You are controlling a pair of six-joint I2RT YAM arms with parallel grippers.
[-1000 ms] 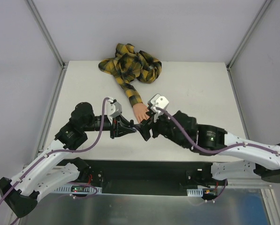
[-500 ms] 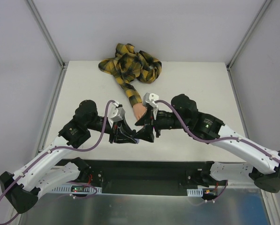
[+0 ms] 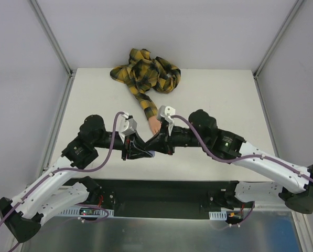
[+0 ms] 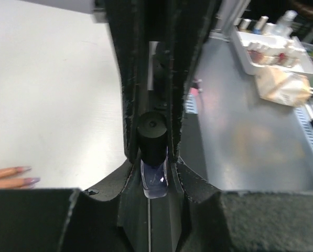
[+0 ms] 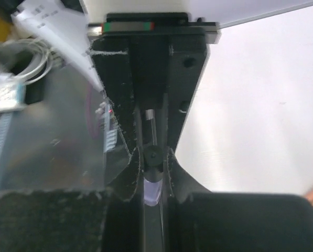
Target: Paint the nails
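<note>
Two claws meet on one small dark purple bottle (image 4: 155,181) at the middle of the table (image 3: 219,94), most likely so that one steadies it while the other frees the brush. The left claw (image 3: 142,152), at nine o'clock of the bottle, is clamped tight on it, and the right claw (image 3: 158,146), at three o'clock, is pinched almost fully closed on its black cap (image 5: 152,157). The nails (image 4: 28,169) tip the mannequin hand (image 3: 154,125) at twelve o'clock of the bottle, near but apart, within easy reach of the brush.
</note>
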